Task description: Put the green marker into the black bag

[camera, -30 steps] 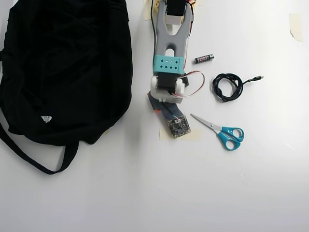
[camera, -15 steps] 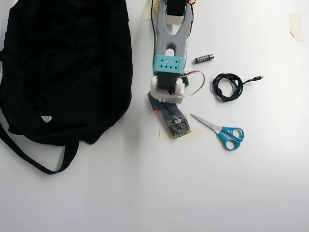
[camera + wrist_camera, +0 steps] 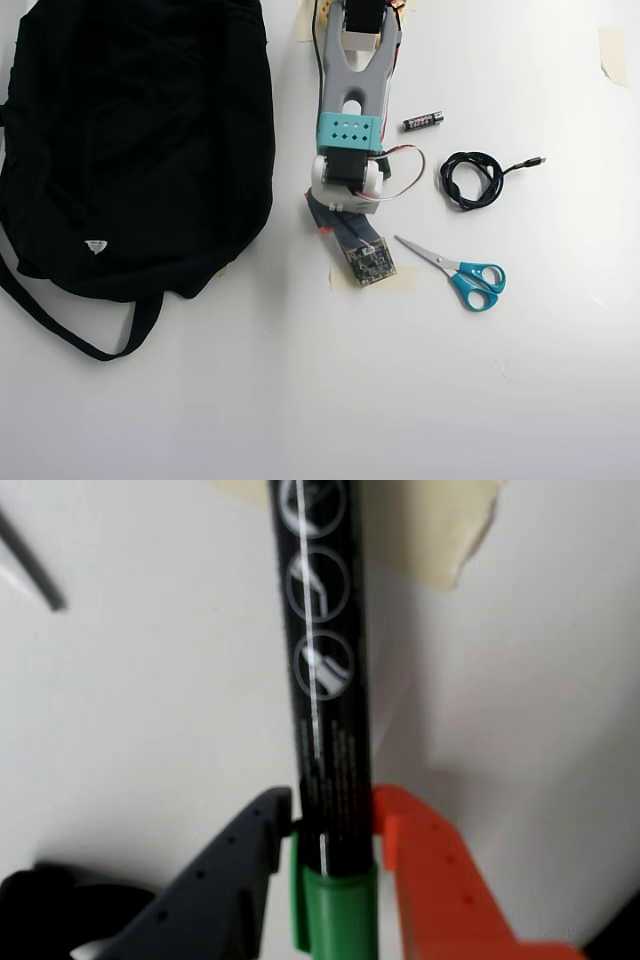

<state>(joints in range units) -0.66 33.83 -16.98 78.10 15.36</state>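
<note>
In the wrist view the end effector [image 3: 333, 825] pinches the green marker [image 3: 322, 680] near its cap, over the bench [image 3: 150, 680]; that off-centre hold could let it pivot loose. In the overhead view the black bag [image 3: 140, 140] fills the bench's upper-left corner, and nothing has shifted from earlier frames.

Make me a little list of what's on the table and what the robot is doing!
holding: the jaws of the gripper sit on both sides of the green marker
marker is: above the white table
bag: black bag, left of the arm in the overhead view
other things: blue scissors, coiled black cable, small battery
marker in bag: not yet
</note>
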